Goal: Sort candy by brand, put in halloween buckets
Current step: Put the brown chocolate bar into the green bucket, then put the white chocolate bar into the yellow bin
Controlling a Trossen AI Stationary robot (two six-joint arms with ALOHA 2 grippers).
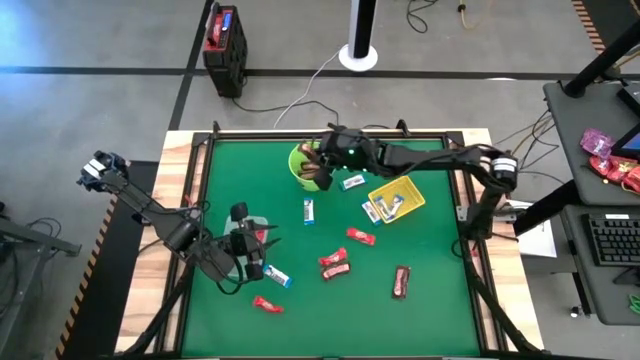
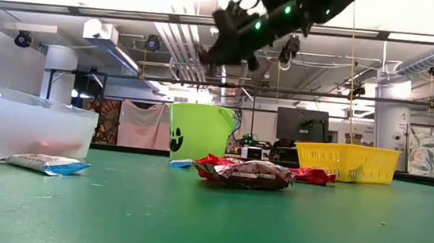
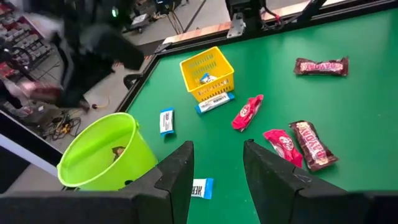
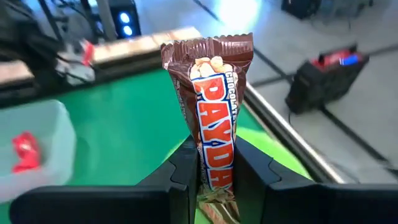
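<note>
The right gripper (image 4: pixel 214 180) pinched a brown Payday bar (image 4: pixel 213 118) above the green bucket (image 1: pixel 303 165) — left gripper (image 3: pixel 217 168) empty, parted, over the clear tub (image 2: pixel 25 123); three red bars loose.

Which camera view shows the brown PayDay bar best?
The right wrist view: the PayDay bar fills the frame, label readable, gripped by the right end effector. The high view shows it small, the low view only the dark end effector above the green bucket; the left wrist view shows it as a blur.

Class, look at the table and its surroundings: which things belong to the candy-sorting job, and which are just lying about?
Job: green bucket, yellow tray, clear tub, loose candy bars, the brown bar in the right gripper.
Lying about: red-and-black case, keyboard.
</note>
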